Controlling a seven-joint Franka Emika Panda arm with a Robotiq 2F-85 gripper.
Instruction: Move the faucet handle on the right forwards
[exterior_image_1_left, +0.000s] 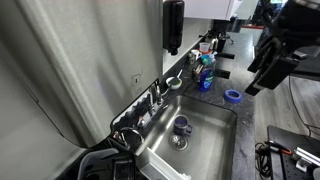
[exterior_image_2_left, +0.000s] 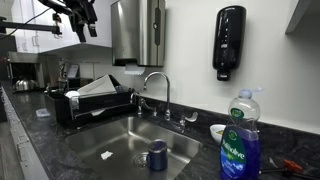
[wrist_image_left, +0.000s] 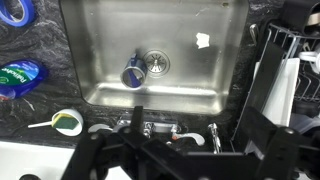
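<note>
Room: dark speckled stone counter (exterior_image_2_left: 30, 130), pale wall
Sink (exterior_image_2_left: 110, 135): one, steel, set in the counter
Dish rack (exterior_image_2_left: 95, 100): one, beside the basin
Your gripper (exterior_image_2_left: 83, 22): high, well apart from the sink, fingers spread wide, empty
Spouts (exterior_image_2_left: 155, 78): two, one tall, one small
Soap bottle (exterior_image_2_left: 240, 140): one, blue
Cup (exterior_image_2_left: 157, 155): one, in the basin
Handles: two; you find the faucet handle (exterior_image_2_left: 187, 117) between tall spout and bottle
</note>
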